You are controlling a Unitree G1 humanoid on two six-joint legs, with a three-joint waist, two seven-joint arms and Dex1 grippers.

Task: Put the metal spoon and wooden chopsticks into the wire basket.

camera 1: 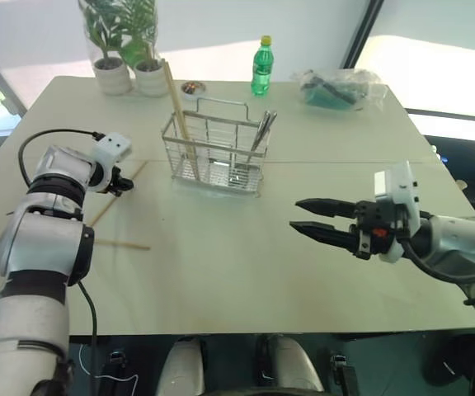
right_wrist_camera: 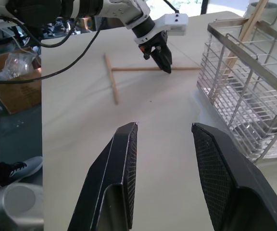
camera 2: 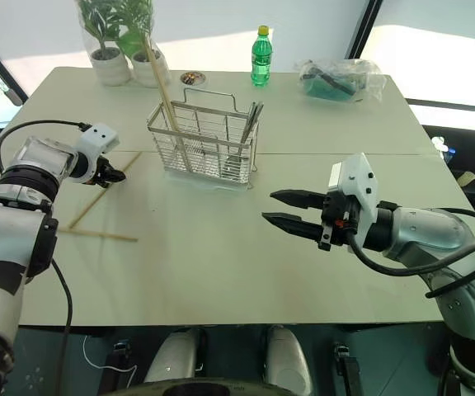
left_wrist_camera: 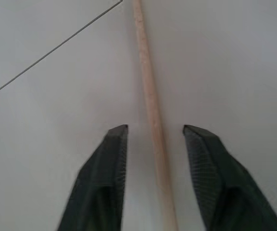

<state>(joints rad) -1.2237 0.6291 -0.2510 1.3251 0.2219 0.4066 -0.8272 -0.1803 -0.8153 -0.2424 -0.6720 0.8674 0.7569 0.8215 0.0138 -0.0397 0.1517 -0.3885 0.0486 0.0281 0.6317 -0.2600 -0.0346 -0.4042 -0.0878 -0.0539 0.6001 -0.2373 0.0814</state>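
The wire basket (camera 1: 213, 153) stands mid-table. One wooden chopstick (camera 1: 176, 103) leans upright in its left end, and the metal spoon (camera 1: 262, 132) stands in its right corner. Two more chopsticks lie on the table to the left, one slanted (camera 1: 105, 206) and one level (camera 1: 124, 244). My left gripper (camera 1: 126, 186) is down at the slanted chopstick (left_wrist_camera: 150, 106), its fingers (left_wrist_camera: 109, 163) astride the stick with a gap on each side. At the right, my right gripper (camera 1: 295, 215) hovers open above the table, pointing left, with nothing between its fingers (right_wrist_camera: 117, 173).
Along the table's far edge stand two potted plants (camera 1: 126, 70), a small round object (camera 1: 192, 87), a green bottle (camera 1: 261, 66) and a clear plastic bag (camera 1: 340, 87). A seam crosses the table (camera 1: 345, 272) just behind the basket.
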